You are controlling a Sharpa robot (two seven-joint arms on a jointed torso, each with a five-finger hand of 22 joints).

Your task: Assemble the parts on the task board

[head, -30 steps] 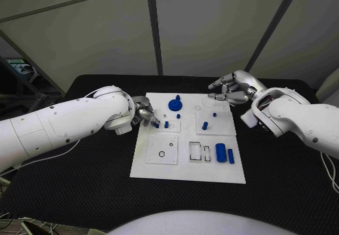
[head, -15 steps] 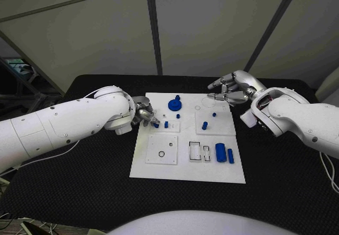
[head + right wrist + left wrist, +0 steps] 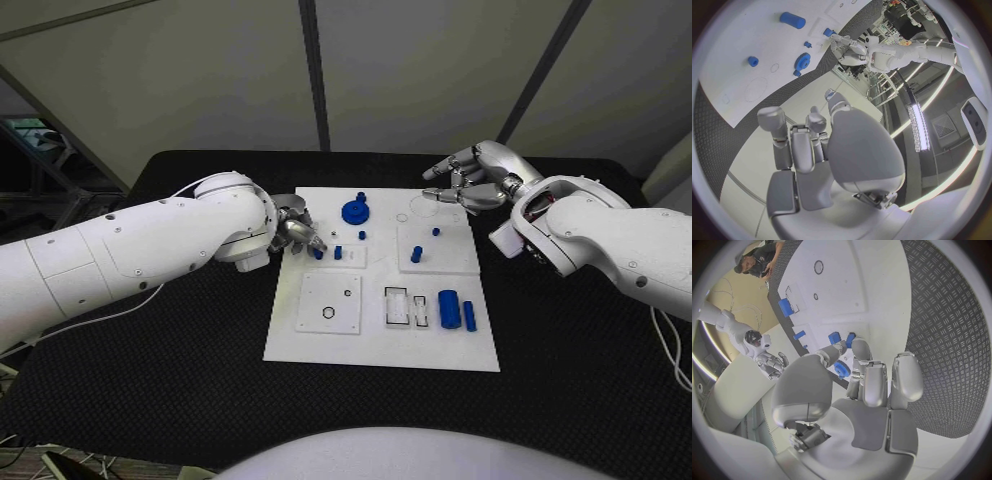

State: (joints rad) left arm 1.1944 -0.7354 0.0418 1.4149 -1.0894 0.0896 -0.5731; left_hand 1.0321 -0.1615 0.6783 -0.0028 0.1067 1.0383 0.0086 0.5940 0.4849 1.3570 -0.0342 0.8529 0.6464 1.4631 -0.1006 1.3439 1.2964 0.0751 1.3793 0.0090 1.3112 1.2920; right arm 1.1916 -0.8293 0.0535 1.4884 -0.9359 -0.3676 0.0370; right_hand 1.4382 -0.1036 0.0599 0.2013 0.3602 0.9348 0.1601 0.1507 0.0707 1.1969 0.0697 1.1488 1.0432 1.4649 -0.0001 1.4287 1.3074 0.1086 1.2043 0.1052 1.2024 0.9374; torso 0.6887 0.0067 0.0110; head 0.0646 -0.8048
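The white task board (image 3: 332,345) lies mid-table. My left hand (image 3: 296,234) sits at the board's left edge, and its fingertips (image 3: 856,345) hover close to a small blue peg (image 3: 317,252) (image 3: 851,338) that stands on a raised plate. A second small peg (image 3: 339,253) stands just to the right of the first. A blue gear (image 3: 355,212) (image 3: 802,61) sits near the board's back. A blue peg (image 3: 417,254) stands on the right plate. A blue cylinder (image 3: 449,309) and a blue bar (image 3: 470,316) lie at the front right. My right hand (image 3: 470,186) hovers over the back right corner, fingers apart and holding nothing.
A raised plate with round holes (image 3: 330,304) and rectangular slots (image 3: 398,306) fill the board's front half. Black table (image 3: 159,380) surrounds the board on all sides. My white right forearm (image 3: 606,245) lies along the board's right side.
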